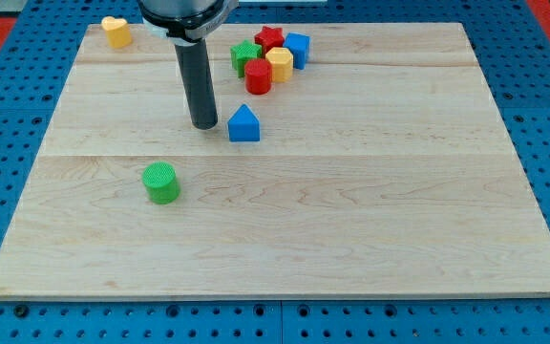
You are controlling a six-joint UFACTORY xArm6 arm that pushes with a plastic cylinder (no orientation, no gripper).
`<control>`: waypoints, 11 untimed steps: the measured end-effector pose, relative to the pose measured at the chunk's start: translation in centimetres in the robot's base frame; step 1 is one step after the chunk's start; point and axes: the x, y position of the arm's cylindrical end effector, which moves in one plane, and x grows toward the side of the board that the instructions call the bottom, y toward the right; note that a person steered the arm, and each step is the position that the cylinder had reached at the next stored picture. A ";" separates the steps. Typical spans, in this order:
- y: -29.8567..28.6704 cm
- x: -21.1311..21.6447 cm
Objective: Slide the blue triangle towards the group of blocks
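The blue triangle (pixel 243 124) lies on the wooden board a little above the middle. My tip (pixel 204 125) stands just to its left, a small gap apart. The group of blocks sits near the view's top, up and right of the triangle: a green star (pixel 244 54), a red star (pixel 270 39), a blue cube (pixel 297 49), a yellow block (pixel 279 65) and a red cylinder (pixel 259 76).
A green cylinder (pixel 161 182) stands alone at the lower left of the triangle. A yellow heart block (pixel 116 32) sits at the board's top left corner. The board (pixel 351 210) lies on a blue perforated table.
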 end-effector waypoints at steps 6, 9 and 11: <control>3.6 0.5; 7.0 -2.2; 10.6 -1.0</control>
